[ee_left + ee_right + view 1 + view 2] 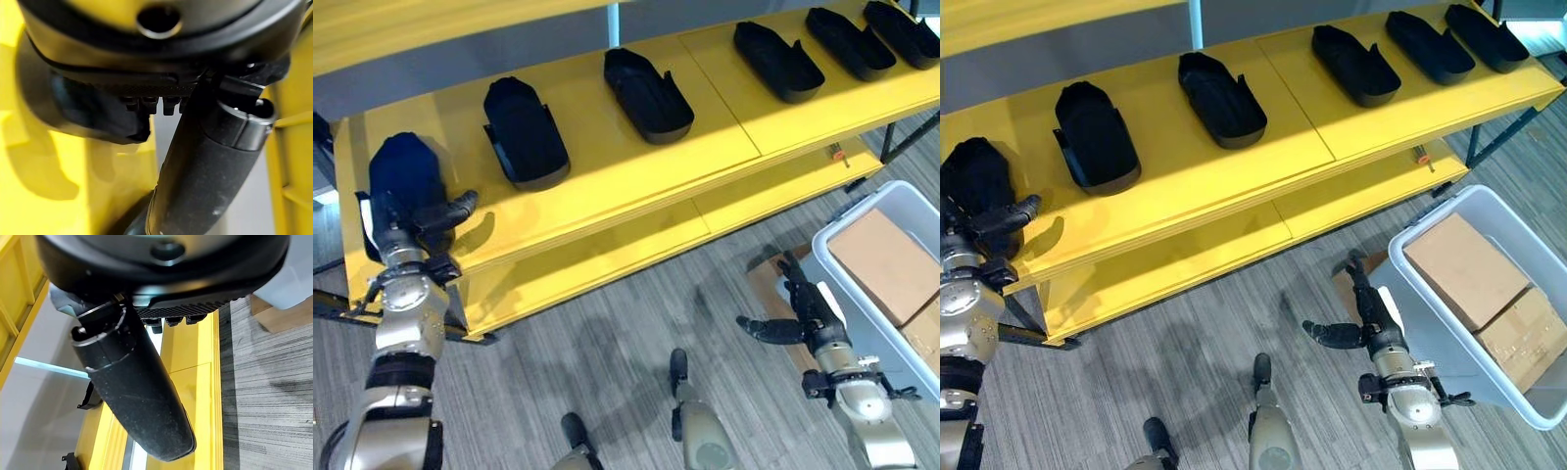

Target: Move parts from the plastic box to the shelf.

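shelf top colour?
Yellow: the shelf top is plain yellow, clearest in the left eye view.

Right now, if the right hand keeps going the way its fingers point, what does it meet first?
Likely the yellow shelf's lower board. The right hand, open, hangs over grey floor beside the pale plastic box, fingers aimed up-view toward that board; depth is unclear.

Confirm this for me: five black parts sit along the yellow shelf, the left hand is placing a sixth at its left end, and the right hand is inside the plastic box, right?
Not quite. The right hand is outside the plastic box, open over the floor beside it, as the left eye view shows. The rest holds.
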Controlling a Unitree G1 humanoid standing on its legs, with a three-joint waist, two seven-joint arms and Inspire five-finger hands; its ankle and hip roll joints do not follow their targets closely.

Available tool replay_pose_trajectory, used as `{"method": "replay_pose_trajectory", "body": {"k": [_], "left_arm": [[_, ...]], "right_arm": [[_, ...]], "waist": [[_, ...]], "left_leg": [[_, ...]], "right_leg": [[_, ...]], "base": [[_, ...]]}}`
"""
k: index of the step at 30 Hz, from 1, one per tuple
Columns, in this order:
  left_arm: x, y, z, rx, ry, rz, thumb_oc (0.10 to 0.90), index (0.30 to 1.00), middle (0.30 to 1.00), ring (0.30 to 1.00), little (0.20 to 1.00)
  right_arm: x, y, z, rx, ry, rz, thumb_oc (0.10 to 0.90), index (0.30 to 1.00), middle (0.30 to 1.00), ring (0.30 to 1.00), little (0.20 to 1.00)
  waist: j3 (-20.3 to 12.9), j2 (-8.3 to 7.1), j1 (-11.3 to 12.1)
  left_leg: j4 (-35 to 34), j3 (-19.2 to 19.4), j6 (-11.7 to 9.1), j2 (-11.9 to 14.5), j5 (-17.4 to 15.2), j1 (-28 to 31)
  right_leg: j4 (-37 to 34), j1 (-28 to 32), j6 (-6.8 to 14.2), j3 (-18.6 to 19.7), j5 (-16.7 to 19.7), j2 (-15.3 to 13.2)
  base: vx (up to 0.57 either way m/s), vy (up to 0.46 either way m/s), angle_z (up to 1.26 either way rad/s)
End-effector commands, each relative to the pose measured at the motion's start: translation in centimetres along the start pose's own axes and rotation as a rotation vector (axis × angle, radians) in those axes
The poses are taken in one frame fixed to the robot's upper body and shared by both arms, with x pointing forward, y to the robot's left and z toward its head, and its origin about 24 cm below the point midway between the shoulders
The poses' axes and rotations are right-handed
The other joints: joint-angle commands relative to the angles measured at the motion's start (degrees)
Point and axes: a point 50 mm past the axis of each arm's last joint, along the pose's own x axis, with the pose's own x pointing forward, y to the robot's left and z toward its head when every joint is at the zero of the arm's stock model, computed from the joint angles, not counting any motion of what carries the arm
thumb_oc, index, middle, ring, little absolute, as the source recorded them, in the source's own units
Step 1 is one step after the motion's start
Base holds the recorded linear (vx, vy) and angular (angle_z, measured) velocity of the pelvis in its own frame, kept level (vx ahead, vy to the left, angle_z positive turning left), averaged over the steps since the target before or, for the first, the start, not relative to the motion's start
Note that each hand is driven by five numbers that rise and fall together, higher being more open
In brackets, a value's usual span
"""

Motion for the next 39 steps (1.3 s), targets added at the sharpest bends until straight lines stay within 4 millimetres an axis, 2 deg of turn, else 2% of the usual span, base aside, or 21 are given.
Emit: {"method": "replay_pose_trajectory", "body": {"k": [1, 3, 7, 8, 10, 17, 19, 20, 22, 24, 25, 27, 28, 31, 34, 39], "left_arm": [[1.2, 2.3, 9.5, -0.027, -0.409, 0.038, 0.9, 1.0, 1.0, 1.0, 1.0], [0.8, 2.2, 10.1, -0.047, -0.444, 0.021, 0.9, 1.0, 1.0, 1.0, 1.0], [0.8, 2.3, 10.1, -0.047, -0.444, 0.022, 0.9, 1.0, 1.0, 1.0, 1.0], [-0.1, 1.9, 11.2, -0.062, -0.508, -0.03, 0.9, 1.0, 1.0, 1.0, 1.0], [-1.6, 1.2, 11.5, -0.072, -0.567, -0.092, 0.9, 1.0, 1.0, 1.0, 1.0], [-4.5, 0.6, 10.1, -0.016, -0.581, -0.188, 0.9, 1.0, 1.0, 1.0, 1.0], [-6.2, 0.7, 9.3, 0.104, -0.597, -0.2, 0.9, 1.0, 1.0, 1.0, 1.0], [-7.2, 0.7, 8.3, 0.164, -0.584, -0.201, 0.9, 1.0, 1.0, 1.0, 1.0], [-7.8, 0.7, 7.8, 0.219, -0.585, -0.201, 0.9, 1.0, 1.0, 1.0, 1.0], [-8.9, 0.6, 7.3, 0.4, -0.603, -0.207, 0.9, 1.0, 1.0, 1.0, 1.0], [-10.3, 0.8, 6.1, 0.462, -0.569, -0.233, 0.9, 1.0, 1.0, 1.0, 1.0], [-10.8, 1.0, 5.5, 0.475, -0.55, -0.217, 0.9, 1.0, 1.0, 1.0, 1.0], [-11.8, 1.5, 4.1, 0.523, -0.508, -0.166, 0.9, 1.0, 1.0, 1.0, 1.0], [-12.3, 1.6, 3.9, 0.614, -0.518, -0.138, 0.9, 1.0, 1.0, 1.0, 1.0], [-13.1, 2.3, 3.9, 0.874, -0.572, -0.107, 0.9, 1.0, 1.0, 1.0, 1.0], [-13.7, 3.4, 3.3, 1.056, -0.574, -0.077, 0.9, 1.0, 1.0, 1.0, 1.0]], "right_arm": [[0.9, -2.2, 3.8, -0.02, -0.214, -0.072, 0.9, 1.0, 1.0, 1.0, 1.0], [0.8, -2.2, 3.8, -0.019, -0.215, -0.071, 0.9, 1.0, 1.0, 1.0, 1.0], [0.8, -2.2, 3.8, -0.02, -0.215, -0.07, 0.9, 1.0, 1.0, 1.0, 1.0], [0.8, -2.3, 3.8, -0.016, -0.216, -0.074, 0.9, 1.0, 1.0, 1.0, 1.0], [0.6, -2.4, 3.7, -0.016, -0.218, -0.075, 0.9, 1.0, 1.0, 1.0, 1.0], [0.6, -2.4, 3.8, -0.017, -0.228, -0.07, 0.9, 1.0, 1.0, 1.0, 1.0], [0.4, -2.5, 3.8, -0.026, -0.229, -0.056, 0.9, 1.0, 1.0, 1.0, 1.0], [0.3, -2.5, 3.8, -0.029, -0.226, -0.054, 0.9, 1.0, 1.0, 1.0, 1.0], [0.2, -2.5, 3.8, -0.029, -0.226, -0.049, 0.9, 1.0, 1.0, 1.0, 1.0], [0.1, -2.7, 3.7, -0.032, -0.223, -0.048, 0.9, 1.0, 1.0, 1.0, 1.0], [-0.2, -2.9, 3.6, -0.024, -0.219, -0.051, 0.9, 1.0, 1.0, 1.0, 1.0], [-0.4, -2.9, 3.4, -0.026, -0.211, -0.044, 0.9, 1.0, 1.0, 1.0, 1.0], [-0.8, -3.0, 3.3, -0.022, -0.203, -0.047, 0.9, 1.0, 1.0, 1.0, 1.0], [-1.0, -3.1, 3.3, -0.029, -0.206, -0.051, 0.9, 1.0, 1.0, 1.0, 1.0], [-1.3, -3.4, 3.5, -0.053, -0.214, -0.061, 0.9, 1.0, 1.0, 1.0, 1.0], [-1.4, -3.9, 3.9, -0.062, -0.229, -0.08, 0.9, 1.0, 1.0, 1.0, 1.0]], "waist": [[-3.49, 2.79, -0.47], [-3.65, 2.92, -0.3], [-3.64, 2.93, -0.36], [-3.92, 3.03, 0.1], [-4.19, 3.08, 0.44], [-4.64, 3.03, 1.19], [-5.11, 3.05, 1.67], [-5.41, 2.97, 2.1], [-5.47, 2.97, 2.25], [-5.4, 3.01, 2.42], [-5.23, 2.86, 2.85], [-5.49, 2.97, 2.86], [-5.3, 2.76, 3.46], [-5.16, 2.69, 3.66], [-4.54, 2.49, 4.3], [-3.98, 2.22, 4.85]], "left_leg": [[6.32, -2.42, 3.74, -2.41, -7.21, -1.64], [6.0, -2.57, 3.74, -2.42, -7.12, -1.27], [5.95, -2.58, 3.73, -2.43, -7.09, -1.21], [5.56, -2.9, 3.74, -2.55, -6.92, -0.89], [4.64, -3.08, 3.67, -2.47, -6.61, -0.03], [2.91, -3.35, 3.71, -2.33, -5.64, 1.11], [1.94, -3.46, 3.62, -2.12, -5.36, 2.35], [1.42, -3.52, 3.54, -1.97, -5.27, 2.96], [1.1, -3.44, 3.42, -1.8, -5.14, 3.41], [0.62, -3.62, 3.12, -1.37, -4.95, 4.12], [0.41, -3.71, 3.08, -1.03, -4.81, 4.38], [0.24, -3.67, 3.04, -0.94, -4.72, 4.5], [0.27, -3.87, 3.06, -0.63, -4.75, 4.74], [0.25, -4.07, 2.93, -0.3, -4.65, 4.82], [0.44, -4.39, 2.63, 0.51, -4.84, 4.72], [0.89, -4.77, 2.56, 0.88, -4.77, 4.12]], "right_leg": [[0.63, 8.97, 7.17, -4.81, -6.84, -5.25], [0.62, 9.29, 7.19, -5.0, -6.92, -5.27], [0.61, 9.34, 7.19, -5.02, -6.93, -5.28], [0.58, 9.8, 7.24, -5.28, -7.03, -5.26], [0.51, 10.49, 7.12, -5.52, -7.36, -5.23], [0.4, 10.83, 6.79, -5.61, -7.46, -4.96], [0.38, 11.82, 6.65, -5.87, -7.92, -4.78], [0.37, 12.33, 6.5, -6.0, -8.3, -4.7], [0.36, 12.75, 6.39, -6.27, -8.57, -4.58], [0.33, 13.39, 6.17, -6.46, -9.06, -4.23], [0.33, 13.54, 5.99, -6.58, -9.36, -3.94], [0.31, 13.59, 5.86, -6.65, -9.46, -3.8], [0.31, 14.07, 5.45, -7.07, -9.98, -3.38], [0.29, 14.38, 5.28, -7.42, -10.22, -3.13], [0.38, 14.61, 5.16, -7.89, -10.84, -2.55], [0.4, 14.43, 5.04, -8.14, -10.91, -2.29]], "base": [[0.0, -0.004, 0.03], [0.0, 0.0, 0.0], [0.0, 0.0, 0.01], [0.0, 0.0, 0.0], [0.0, 0.0, 0.0], [0.0, -0.009, 0.01], [0.02, -0.049, 0.02], [0.03, -0.029, -0.04], [0.0, -0.013, 0.02], [0.0, -0.052, 0.05], [0.0, -0.057, 0.04], [0.0, -0.046, 0.04], [0.0, -0.057, 0.04], [-0.01, -0.05, 0.06], [-0.01, -0.045, 0.06], [-0.01, -0.02, 0.0]]}}
